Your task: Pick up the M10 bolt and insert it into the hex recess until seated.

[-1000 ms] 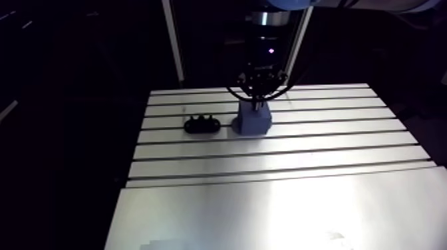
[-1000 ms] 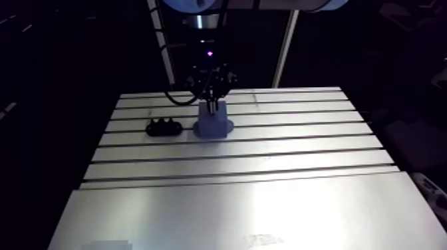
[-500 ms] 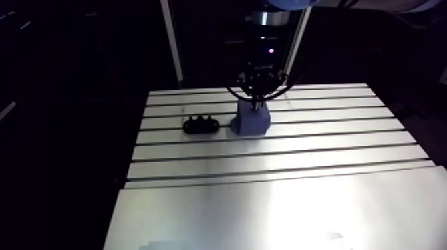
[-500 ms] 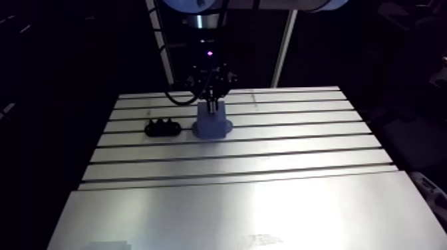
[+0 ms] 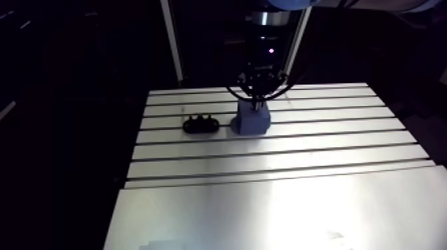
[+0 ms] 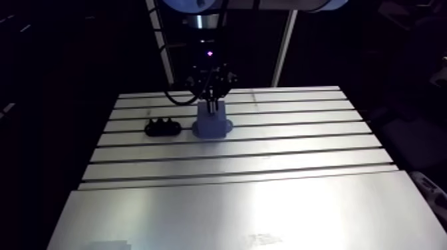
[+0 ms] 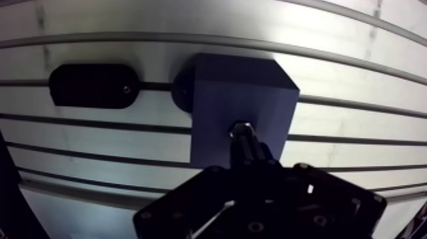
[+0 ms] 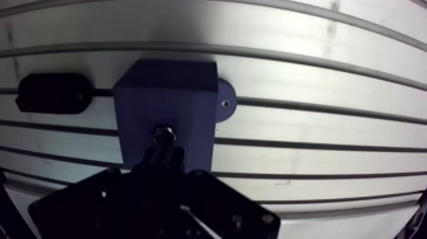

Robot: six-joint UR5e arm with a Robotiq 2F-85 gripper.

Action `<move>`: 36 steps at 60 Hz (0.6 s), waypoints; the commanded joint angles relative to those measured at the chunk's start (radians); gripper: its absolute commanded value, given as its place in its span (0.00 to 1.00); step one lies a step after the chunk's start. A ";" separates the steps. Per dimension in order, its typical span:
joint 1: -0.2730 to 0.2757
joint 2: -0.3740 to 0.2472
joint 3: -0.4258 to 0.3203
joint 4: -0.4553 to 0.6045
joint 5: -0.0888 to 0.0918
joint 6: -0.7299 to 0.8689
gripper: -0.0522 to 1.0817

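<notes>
1. Where the arm comes down over its far rows, the one slotted aluminium table [image 5: 279, 166] carries two things, both standing across the same slots; its near part is a plain smooth sheet.
2. One gripper [image 7: 249, 151] hangs straight over the block, pointing down; its two dark fingers are drawn in narrow, clamped on the bolt's shank.
3. One blue block [image 7: 241, 89] stands upright on the table directly beneath the gripper; a rounded tab juts from its foot on either side, two tabs in all, and the wrist view shows a small hole in one.
4. One black holder [image 7: 89, 86], low and oblong, lies just beside the block and apart from it, its long side running along the slots.
5. One M10 bolt [image 7: 240, 129] is held between the fingers; its long axis is upright, in line with the gripper; its lower metal end points down and meets the middle of the block's top face; how deep it sits there cannot be told, since the fingers hide the rest of it.
</notes>
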 commanded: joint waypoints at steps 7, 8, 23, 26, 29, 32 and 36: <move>0.000 0.005 -0.001 0.001 0.000 0.000 1.00; 0.000 0.005 -0.001 0.001 0.000 0.000 1.00; 0.000 0.005 0.001 0.000 0.000 0.000 1.00; 0.000 0.005 0.001 0.001 0.000 0.000 1.00; 0.000 0.005 0.001 0.001 0.000 0.000 1.00; 0.000 0.005 0.001 0.001 0.000 0.000 1.00; 0.000 0.005 0.001 0.000 0.000 0.000 1.00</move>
